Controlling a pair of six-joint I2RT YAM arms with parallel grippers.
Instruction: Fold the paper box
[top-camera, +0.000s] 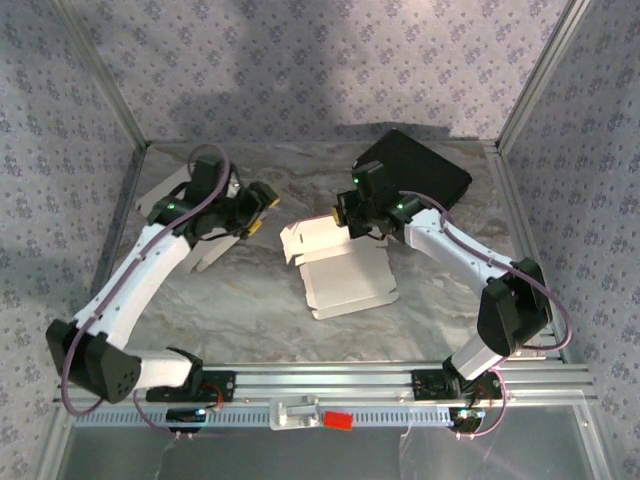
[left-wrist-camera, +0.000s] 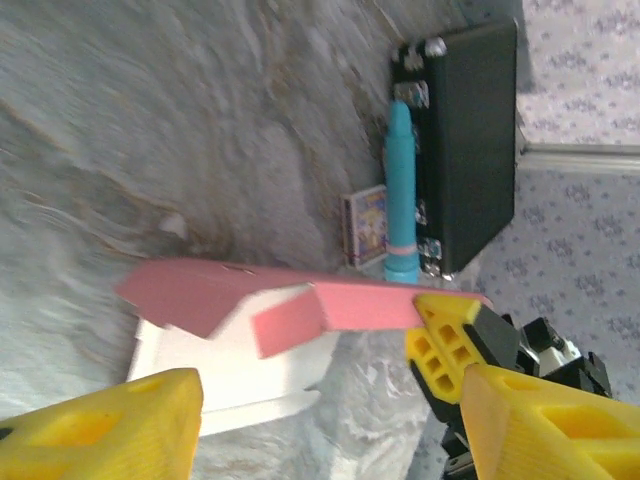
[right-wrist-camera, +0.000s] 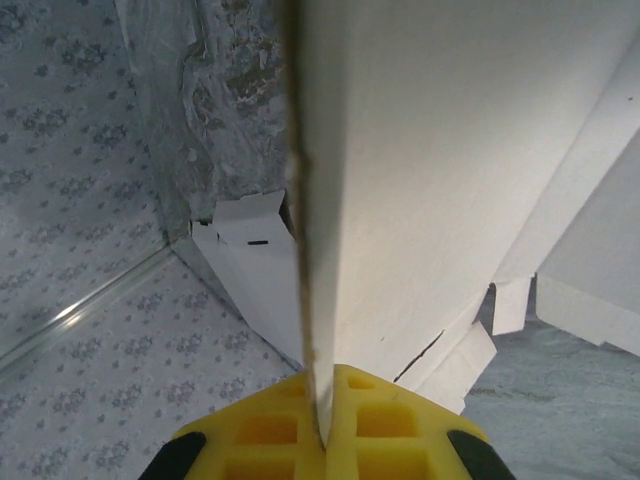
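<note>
Right gripper (top-camera: 345, 213) is clamped tight on the upright far flap of the paper box (top-camera: 350, 285), whose flat white base lies open at table centre, spreading toward 6 o'clock from the pinch. Left gripper (top-camera: 262, 203), fingers spread and empty, hovers just beside the box's raised wall, which lies at its 4 o'clock with its long edge running roughly 8 to 2, leaving the free left arm best placed to press the next panel. Beyond, at 1 o'clock, a black case (top-camera: 415, 170) sits near the far right corner.
</note>
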